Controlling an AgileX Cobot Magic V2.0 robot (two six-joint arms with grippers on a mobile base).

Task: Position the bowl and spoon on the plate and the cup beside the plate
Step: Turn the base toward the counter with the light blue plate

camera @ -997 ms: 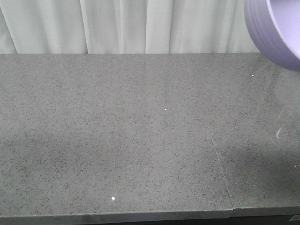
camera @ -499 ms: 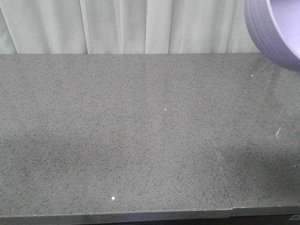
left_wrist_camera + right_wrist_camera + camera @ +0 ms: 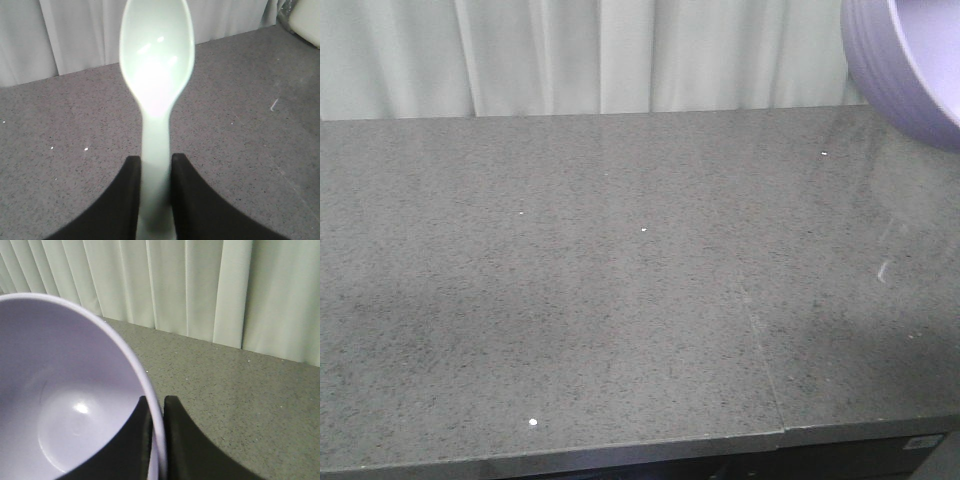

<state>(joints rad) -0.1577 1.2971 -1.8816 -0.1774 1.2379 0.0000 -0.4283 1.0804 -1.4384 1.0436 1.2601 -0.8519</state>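
Both arms are loaded, so the step in hand looks like the carry toward the plate, with nothing set down yet. In the left wrist view the left hand (image 3: 155,170) pinches the spoon (image 3: 156,60) low on its handle, a dark finger on either side; the stem runs up the middle of the frame and the oval head fills the top centre, hollow side to the camera. In the right wrist view the right hand (image 3: 157,412) is pressed onto the rim of the bowl (image 3: 60,405), one finger inside the wall and one outside; the bowl fills the lower left of that frame. In the front view it shows only as a lavender curve in the upper right corner, tilted and apparently held off the desk (image 3: 570,300).

The desk is grey and speckled, with a pale curtain (image 3: 570,50) behind it. Neither plate nor cup can be made out for certain; a pale object (image 3: 306,17) sits cut off in the upper right corner of the left wrist view, and I cannot tell what it is.

The next move calls for bringing the plate into sight; then the bowl should be levelled, lowered to one side of the plate and released; room should be left beside it for the spoon. The cup remains to be dealt with.
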